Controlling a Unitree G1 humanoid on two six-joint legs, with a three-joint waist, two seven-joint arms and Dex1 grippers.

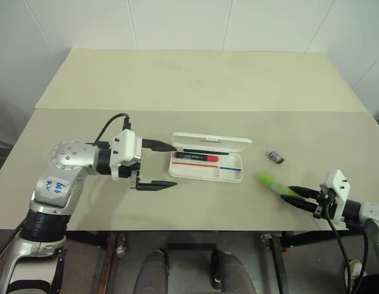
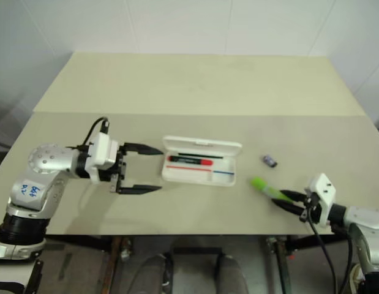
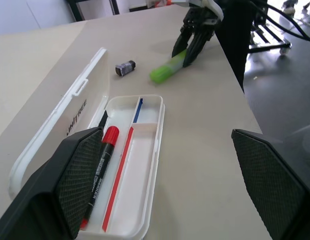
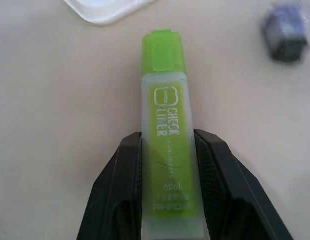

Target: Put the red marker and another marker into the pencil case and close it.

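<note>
— Claw check first: how does the right claw [image 4: 167,187] stand?

— Its two black fingers are pressed against both flanks of the chunky lime-green marker [image 4: 168,145], gripping the tail end; the capped end juts out toward the flat white hinged plastic pencil case [image 1: 207,157]. The marker looks to be lying on the beige worktop [image 1: 195,79].

— And the left claw [image 1: 157,165]?

— Spread wide, holding nothing, just beside the case's left end.

— How should the step go?

— Lift straight and slowly, because a tail-end grip may let the marker swing. Lower it into the open tray next to the short red-capped marker [image 1: 198,157], already inside. Steer clear of the small dark piece [image 1: 275,157] nearby.
</note>
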